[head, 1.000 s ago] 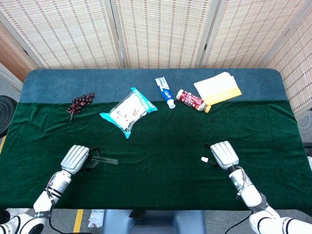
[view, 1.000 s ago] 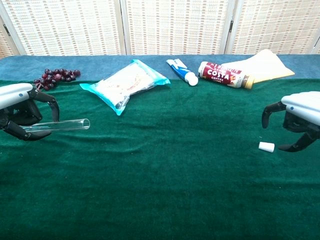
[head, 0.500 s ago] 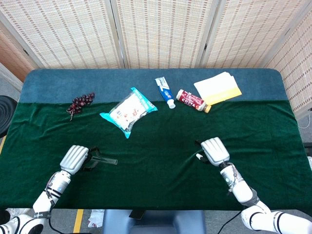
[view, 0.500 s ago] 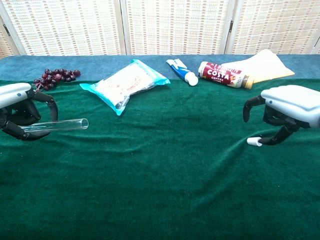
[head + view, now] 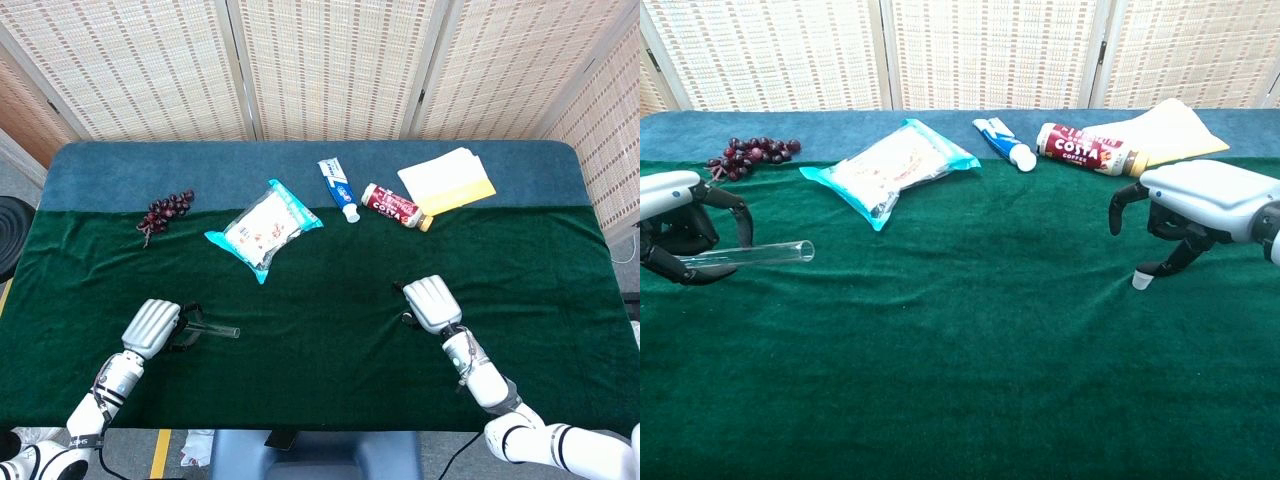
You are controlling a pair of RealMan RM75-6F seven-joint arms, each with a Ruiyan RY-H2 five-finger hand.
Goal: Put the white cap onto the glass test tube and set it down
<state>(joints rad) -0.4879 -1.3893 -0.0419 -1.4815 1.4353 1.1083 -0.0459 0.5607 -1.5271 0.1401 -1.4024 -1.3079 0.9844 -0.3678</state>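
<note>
My left hand grips the closed end of the clear glass test tube at the near left. The tube lies level just above the green cloth, its open mouth pointing right. From the head view the same left hand covers the tube's left end. At the near right, my right hand touches the small white cap with a fingertip, low over the cloth. In the head view the right hand hides the cap. A wide gap separates the two hands.
Along the far side lie a bunch of dark grapes, a blue-edged snack packet, a toothpaste tube, a Costa coffee bottle and yellow and white paper. Green cloth spans the space between my hands.
My right hand reached the cap, which lay loose on the cloth, and moved it left and slightly away from me. The left hand and tube shifted only a little left.
</note>
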